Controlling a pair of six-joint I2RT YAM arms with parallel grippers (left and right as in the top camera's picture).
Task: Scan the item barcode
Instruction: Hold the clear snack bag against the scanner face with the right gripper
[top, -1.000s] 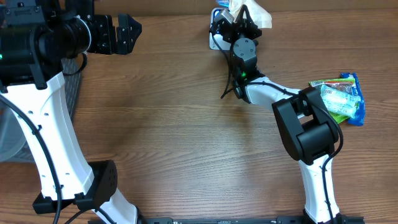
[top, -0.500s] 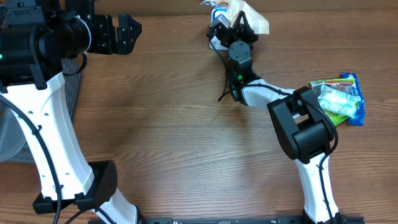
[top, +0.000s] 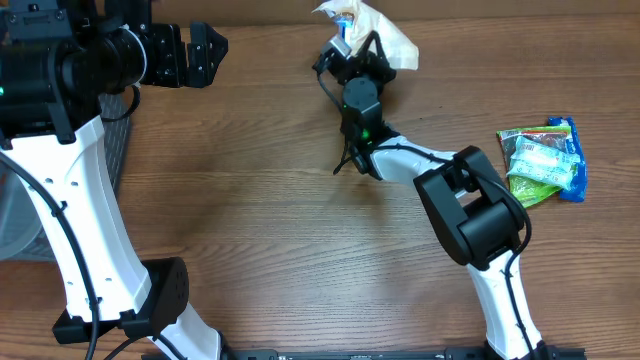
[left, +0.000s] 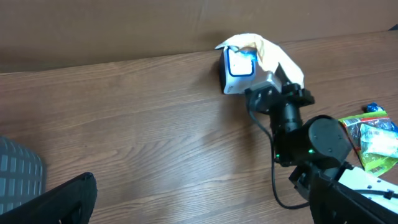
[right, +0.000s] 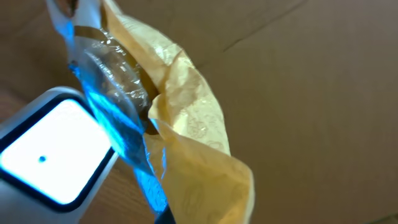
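The left arm stands raised at far left, its left gripper (top: 188, 52) spread wide and empty. The right arm stretches to the table's (top: 260, 200) far edge, the right gripper (top: 355, 38) pinching a crinkly tan packet (top: 388, 35) close over the white scanner (left: 239, 68). Since a second ago, it has swung leftward with the packet. The contents of the grey mesh basket (left: 18, 177) are hidden.

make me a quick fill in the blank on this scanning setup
The right pincer is ____ on the yellow packet.
The scanner glows ____ at its window.
The left pincer is ____ and holds nothing.
Missing words: shut; blue; open.
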